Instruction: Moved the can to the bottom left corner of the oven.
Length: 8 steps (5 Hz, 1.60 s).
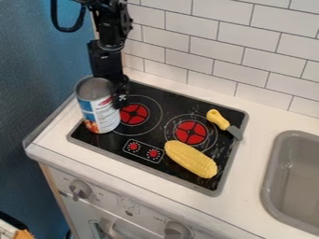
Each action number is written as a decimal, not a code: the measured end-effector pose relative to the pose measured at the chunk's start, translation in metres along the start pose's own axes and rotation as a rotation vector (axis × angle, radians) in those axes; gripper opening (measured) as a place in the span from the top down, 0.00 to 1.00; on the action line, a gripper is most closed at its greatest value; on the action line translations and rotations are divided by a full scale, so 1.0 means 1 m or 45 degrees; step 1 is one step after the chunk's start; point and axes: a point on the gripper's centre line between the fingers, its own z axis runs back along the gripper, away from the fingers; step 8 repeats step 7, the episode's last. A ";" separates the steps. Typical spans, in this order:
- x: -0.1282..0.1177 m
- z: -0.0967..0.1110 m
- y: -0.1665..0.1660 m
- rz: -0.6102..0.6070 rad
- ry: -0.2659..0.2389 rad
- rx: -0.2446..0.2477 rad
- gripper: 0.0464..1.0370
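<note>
The black gripper [117, 88] hangs down at the upper left of the stovetop, close against the back right side of the can [98, 110]; the can partly hides it. The can is upright, with a grey top and a white, blue and red label. Its base is by the left edge of the black stovetop [115, 145], left of the rear left red burner and a little above the front left corner. Whether the can's base touches the surface is hard to tell.
A yellow corn cob [190, 159] lies at the stovetop's front right. Behind it, a yellow-handled toy utensil [218, 119] rests near the right edge. A grey sink [299, 179] is at the right, and a tiled wall [230, 46] stands behind.
</note>
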 end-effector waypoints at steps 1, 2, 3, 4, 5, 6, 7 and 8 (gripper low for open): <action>0.014 0.008 0.000 0.061 -0.011 -0.011 0.04; 0.019 0.008 0.001 0.096 -0.024 0.006 0.04; 0.018 0.008 0.001 0.099 -0.022 0.007 0.04; 0.010 0.013 -0.003 0.079 0.027 0.006 0.04; 0.004 0.020 -0.001 0.060 0.044 -0.006 0.04; -0.010 0.053 -0.006 0.069 0.088 -0.062 0.04; -0.019 0.070 -0.004 0.111 0.186 -0.066 0.04; -0.019 0.070 -0.004 0.111 0.186 -0.066 0.04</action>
